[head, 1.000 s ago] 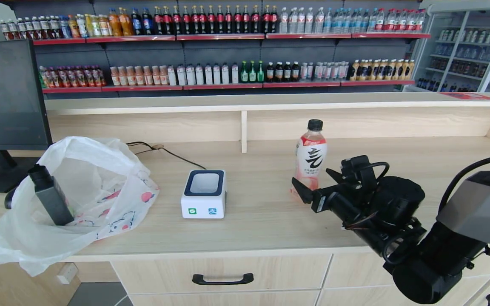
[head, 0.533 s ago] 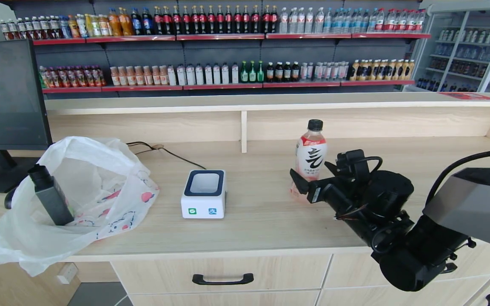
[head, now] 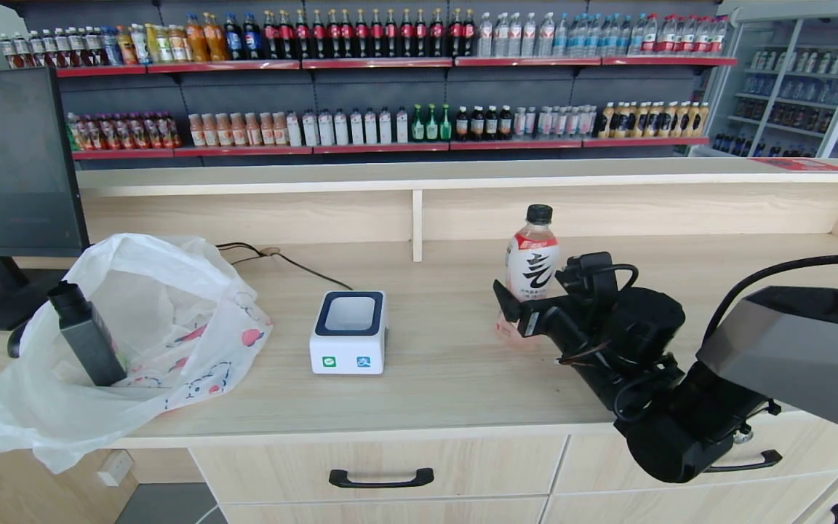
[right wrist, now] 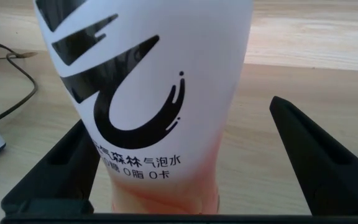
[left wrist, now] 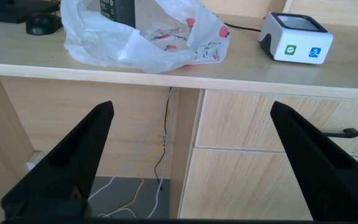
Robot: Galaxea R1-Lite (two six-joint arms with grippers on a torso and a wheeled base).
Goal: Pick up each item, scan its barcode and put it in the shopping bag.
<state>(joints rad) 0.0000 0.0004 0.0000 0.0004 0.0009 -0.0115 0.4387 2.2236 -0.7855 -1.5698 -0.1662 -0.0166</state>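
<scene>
A pink drink bottle [head: 532,266] with a black cap stands upright on the wooden counter [head: 448,364], right of centre. My right gripper [head: 537,290] is open at its lower half, one finger on each side. In the right wrist view the bottle [right wrist: 148,93] stands between the spread fingers [right wrist: 319,165], and touch cannot be told. The white scanner [head: 350,331] sits mid-counter. The white shopping bag [head: 164,306] lies at the left with a dark bottle [head: 88,335] standing in it. My left gripper [left wrist: 188,165] hangs open higher than the counter edge, facing the cabinet fronts.
A monitor [head: 12,160] and a mouse [head: 15,340] are at the far left behind the bag. A cable [head: 295,266] runs from the scanner to the back. A raised ledge [head: 463,178] bounds the counter's rear. Drawers [head: 381,477] lie below the front edge.
My right arm has moved forward and left, bringing its open fingers around the pink bottle's lower half. The bottle, the bag and the scanner have stayed put.
</scene>
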